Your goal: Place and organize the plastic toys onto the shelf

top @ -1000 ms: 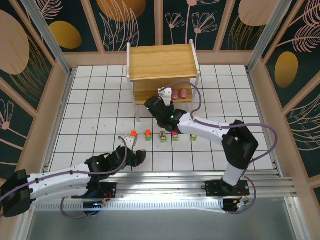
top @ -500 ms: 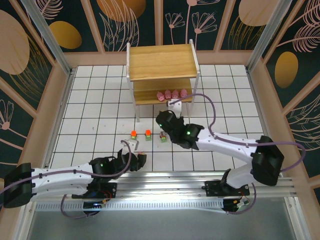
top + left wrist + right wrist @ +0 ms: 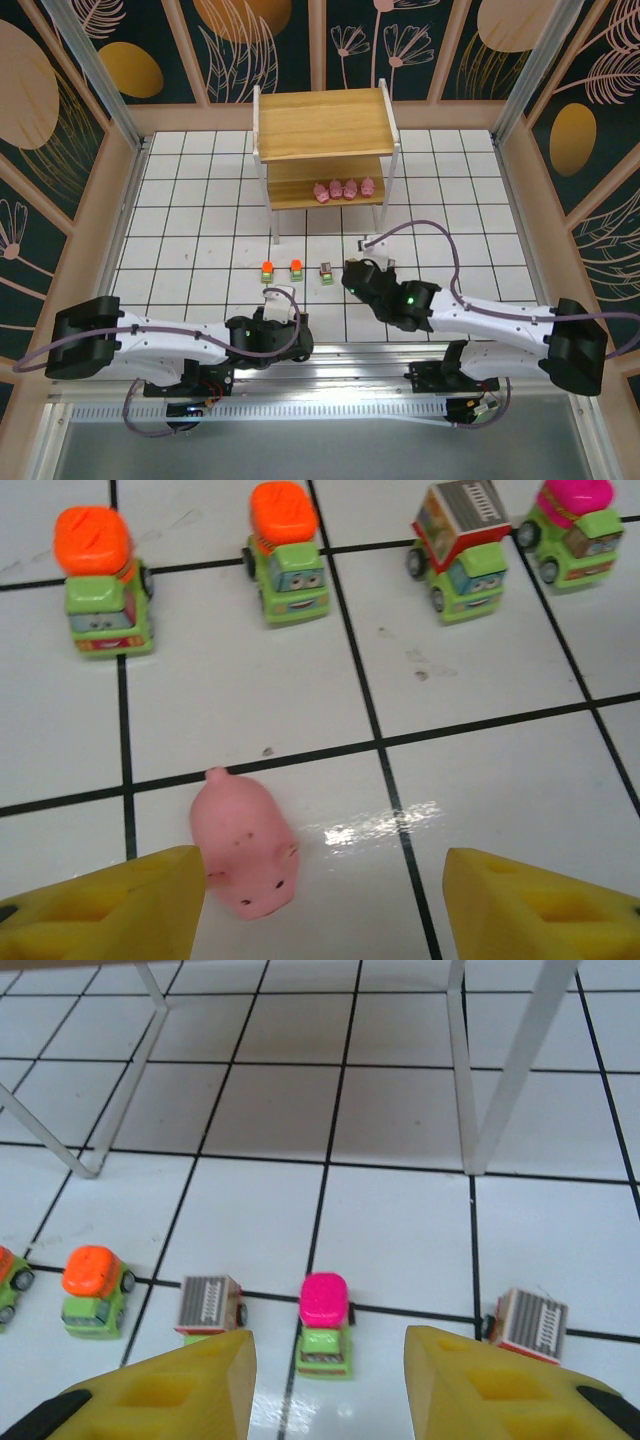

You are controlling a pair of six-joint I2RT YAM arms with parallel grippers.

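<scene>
- The right arm has pulled back from the shelf. A second ago its claw was at the lower tier. Now it hangs low over the row of toy trucks at the centre of the top view.
- Four pink pigs stand in a row on that lower tier, where two showed before the arm withdrew. I judge that pig delivery finished.
- The left arm has swung inward along the bottom of the top view, and its claw has narrowed a little.
- The left claw is still spread wide. The last pig lies on the table just inside one yellow finger, ungripped.
- The right claw is spread too. The magenta-topped truck stands on the table beyond its fingers, apparently untouched.
- This leaves one pig and all five trucks off the shelf, so the job is under halfway by my reckoning.
- The pig is a smooth, rounded plastic lump with a blunt snout and a few dark specks.
- The trucks are blocky green cabs with printed faces and small black wheels. They include two with ribbed orange domes, a magenta cap, and a grey slatted box-roofed truck.
- The shelf has pale wood boards on thin white legs.
- The table is glossy white tile with black grid lines and throws back glare.
</scene>
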